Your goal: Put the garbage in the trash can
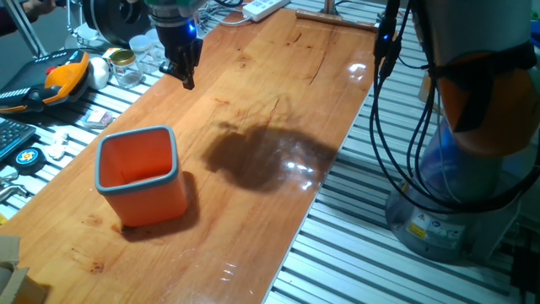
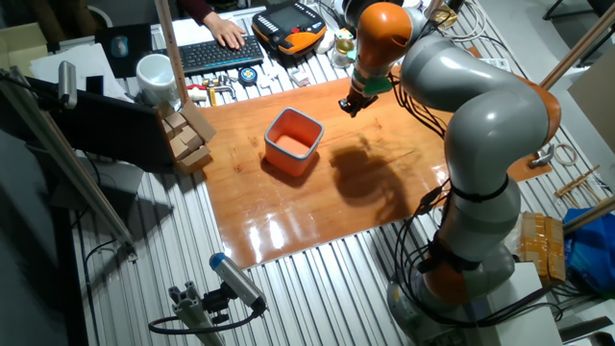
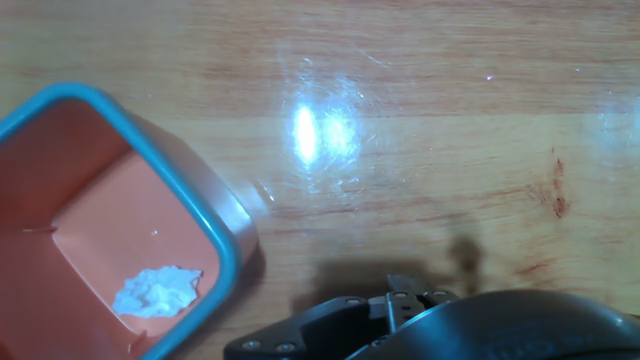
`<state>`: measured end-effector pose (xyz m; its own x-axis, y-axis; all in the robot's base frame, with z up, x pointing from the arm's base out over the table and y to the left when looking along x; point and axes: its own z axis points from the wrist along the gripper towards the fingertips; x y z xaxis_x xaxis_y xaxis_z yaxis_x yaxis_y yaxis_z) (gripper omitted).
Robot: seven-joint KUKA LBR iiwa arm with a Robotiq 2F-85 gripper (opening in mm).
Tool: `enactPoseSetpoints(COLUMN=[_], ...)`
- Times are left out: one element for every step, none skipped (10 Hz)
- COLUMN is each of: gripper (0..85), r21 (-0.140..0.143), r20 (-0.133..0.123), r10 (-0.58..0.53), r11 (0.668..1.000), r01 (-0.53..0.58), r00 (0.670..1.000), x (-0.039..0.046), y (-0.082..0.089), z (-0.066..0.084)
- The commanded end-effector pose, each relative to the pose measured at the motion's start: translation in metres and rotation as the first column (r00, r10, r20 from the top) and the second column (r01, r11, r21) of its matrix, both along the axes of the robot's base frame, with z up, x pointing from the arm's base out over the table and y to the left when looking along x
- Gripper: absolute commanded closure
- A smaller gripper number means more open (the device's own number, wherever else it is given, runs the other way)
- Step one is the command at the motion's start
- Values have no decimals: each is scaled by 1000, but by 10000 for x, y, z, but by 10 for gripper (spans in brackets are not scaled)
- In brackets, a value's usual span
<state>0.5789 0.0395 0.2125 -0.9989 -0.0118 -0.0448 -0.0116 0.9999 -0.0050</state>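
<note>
Garbage (image 3: 156,292): lying on floor of trash can (image 1: 139,175).
Trash can: upright on table (image 1: 278,101).
End effector (image 1: 185,74): raised, well apart from can; fingers apparently pressed together, empty.

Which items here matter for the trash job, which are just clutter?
Job items:
- crumpled white paper wad, lying inside the bin
- orange rounded-square plastic bin with grey rim
- end effector

Clutter:
- orange-and-black handheld tool
- clear glass jar
- white mug

In the hand view the orange plastic trash can with the grey rim (image 3: 215,240) is cut by the left and bottom edges; the pincer fingertips show at the bottom edge.
</note>
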Motion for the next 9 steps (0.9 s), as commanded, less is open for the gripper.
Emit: enactPoseSetpoints(gripper=[850,850,850,850,850,850,850,850,850], r21=[0,0,2,6,10,6,6,8,8], r20=[-3,-3,-5,-6,-6,-5,-3,-2,1], r10=[-3,-5,-5,-5,-8,-8,-8,-8,-8], r11=[1000,1000,1000,1000,1000,1000,1000,1000,1000], r01=[3,5,5,5,8,8,8,8,8], r00=[1000,1000,1000,1000,1000,1000,1000,1000,1000], x=[9,15,17,18,17,20,24,30,38], y=[9,13,11,10,10,10,11,11,10], z=[5,6,1,0,-2,-5,-11,-23,-37])
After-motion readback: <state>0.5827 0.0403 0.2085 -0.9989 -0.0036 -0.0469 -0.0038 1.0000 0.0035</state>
